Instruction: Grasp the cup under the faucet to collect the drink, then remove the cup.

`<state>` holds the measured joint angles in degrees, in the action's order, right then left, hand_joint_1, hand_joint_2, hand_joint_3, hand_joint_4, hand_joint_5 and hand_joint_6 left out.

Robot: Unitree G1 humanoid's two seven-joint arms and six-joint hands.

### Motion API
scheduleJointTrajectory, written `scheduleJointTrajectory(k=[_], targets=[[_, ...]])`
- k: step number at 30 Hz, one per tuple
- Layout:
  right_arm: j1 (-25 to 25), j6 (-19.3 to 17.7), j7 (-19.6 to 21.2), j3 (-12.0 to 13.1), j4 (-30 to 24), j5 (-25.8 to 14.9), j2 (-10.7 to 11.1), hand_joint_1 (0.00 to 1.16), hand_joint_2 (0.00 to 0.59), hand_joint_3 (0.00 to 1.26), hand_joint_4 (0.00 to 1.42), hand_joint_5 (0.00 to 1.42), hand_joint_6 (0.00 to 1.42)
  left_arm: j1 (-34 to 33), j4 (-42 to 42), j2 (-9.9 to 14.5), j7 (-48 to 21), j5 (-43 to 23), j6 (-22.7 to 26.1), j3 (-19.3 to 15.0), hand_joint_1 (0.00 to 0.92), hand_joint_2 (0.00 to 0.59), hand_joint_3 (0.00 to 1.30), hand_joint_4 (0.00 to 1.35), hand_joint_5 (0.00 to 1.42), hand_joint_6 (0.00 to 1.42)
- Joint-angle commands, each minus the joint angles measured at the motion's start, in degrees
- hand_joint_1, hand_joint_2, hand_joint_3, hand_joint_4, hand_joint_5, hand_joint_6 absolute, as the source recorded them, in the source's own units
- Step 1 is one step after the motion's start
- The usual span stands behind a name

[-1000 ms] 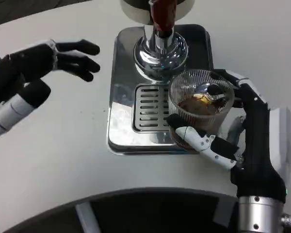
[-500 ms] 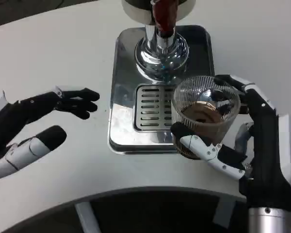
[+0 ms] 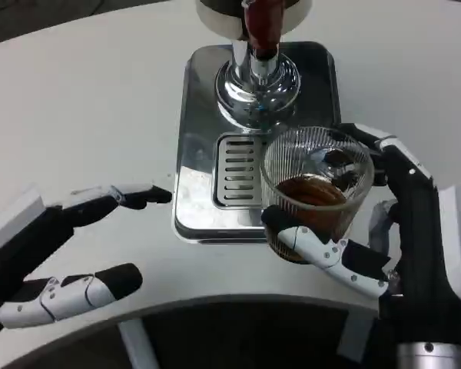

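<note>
The right hand (image 3: 384, 231) is clamped on the ribbed glass cup (image 3: 315, 192): the thumb wraps the near side of the cup low down, and the other fingers (image 3: 376, 142) curve around its far right side. The cup holds a brown drink in its lower part. It sits over the near right corner of the steel drip tray (image 3: 196, 154), in front of and to the right of the chrome faucet column (image 3: 257, 81), not directly beneath the dark red spout (image 3: 263, 23). Whether the cup base touches the tray cannot be told. The slotted grate (image 3: 234, 169) lies in the tray just left of the cup. The left hand (image 3: 54, 254) is well left of the tray, over the white worktop (image 3: 84, 115), holding nothing, with fingers apart; one fingertip reaches near the tray's left edge.
</note>
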<state>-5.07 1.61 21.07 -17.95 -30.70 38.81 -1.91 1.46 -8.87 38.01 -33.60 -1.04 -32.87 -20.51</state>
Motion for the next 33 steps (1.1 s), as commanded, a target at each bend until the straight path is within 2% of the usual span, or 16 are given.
scheduleJointTrajectory(k=[1, 4, 6, 13, 24, 28, 33], targets=[[-1.1, -3.8, -0.7, -0.8, -4.2, -0.9, 0.0, 0.89, 0.166, 0.93, 1.09, 1.33, 1.41, 2.8, -2.9, 1.6, 0.8, 1.8, 0.7, -0.9, 0.000, 0.144, 0.23, 0.15, 0.18, 0.14], [-1.6, -3.9, -1.6, -0.9, -5.2, -1.5, 0.1, 0.89, 0.166, 0.93, 1.09, 1.34, 1.41, 3.9, -4.8, 1.8, 0.8, 2.3, 1.3, -1.3, 0.000, 0.144, 0.22, 0.13, 0.16, 0.13], [-2.0, -4.1, -2.6, -1.0, -5.9, -1.9, 0.4, 0.89, 0.166, 0.93, 1.10, 1.34, 1.41, 4.8, -6.3, 1.8, 0.8, 2.7, 1.7, -1.7, 0.000, 0.138, 0.17, 0.06, 0.09, 0.11], [-2.8, -4.9, -5.4, -0.9, -7.2, -3.2, 1.2, 0.89, 0.166, 0.94, 1.11, 1.34, 1.41, 8.0, -10.9, 2.0, 1.5, 4.0, 3.5, -3.7, 0.000, 0.132, 0.13, 0.01, 0.03, 0.07], [-3.3, -6.0, -9.9, -1.9, -8.2, -5.3, 2.6, 0.89, 0.166, 0.95, 1.11, 1.35, 1.42, 13.0, -18.5, 1.4, 2.3, 9.0, 8.4, -7.1, 0.000, 0.126, 0.01, 0.00, 0.00, 0.01], [-3.6, -6.3, -11.7, -3.0, -8.7, -5.9, 3.0, 0.89, 0.166, 0.95, 1.12, 1.36, 1.42, 16.3, -21.3, 0.4, 2.5, 9.8, 8.0, -8.8, 0.000, 0.125, 0.00, 0.00, 0.00, 0.00], [-4.0, -6.5, -13.3, -3.3, -9.5, -6.6, 3.3, 0.89, 0.166, 0.96, 1.12, 1.35, 1.42, 18.1, -22.6, 0.3, 2.6, 9.8, 7.3, -10.0, 0.000, 0.123, 0.00, 0.00, 0.00, 0.00]])
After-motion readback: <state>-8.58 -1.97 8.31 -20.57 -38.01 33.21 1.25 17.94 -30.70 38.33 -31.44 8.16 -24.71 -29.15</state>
